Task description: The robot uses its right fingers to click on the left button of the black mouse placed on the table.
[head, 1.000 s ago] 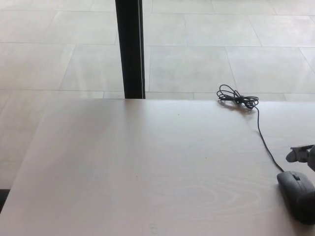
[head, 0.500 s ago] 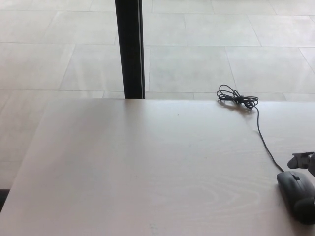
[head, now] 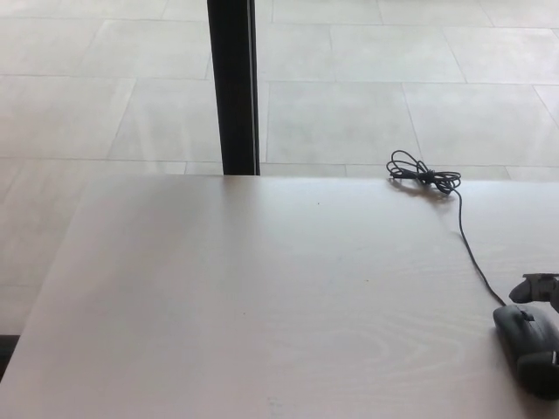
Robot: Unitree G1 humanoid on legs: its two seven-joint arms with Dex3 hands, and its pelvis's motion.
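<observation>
Mouse (head: 527, 344) at table (head: 244, 305) edge, right hand (head: 541, 288) just above.

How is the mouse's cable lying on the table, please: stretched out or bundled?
Partly bundled: the cable runs straight from the black mouse, then ends in a tied coil near the table's far edge.

Only the right hand (head: 540, 288) shows: black, thick, rounded.

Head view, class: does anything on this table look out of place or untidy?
Only slightly: the black mouse sits near the right edge of the table, and its cable ends in a loose tangled bundle at the far edge.
</observation>
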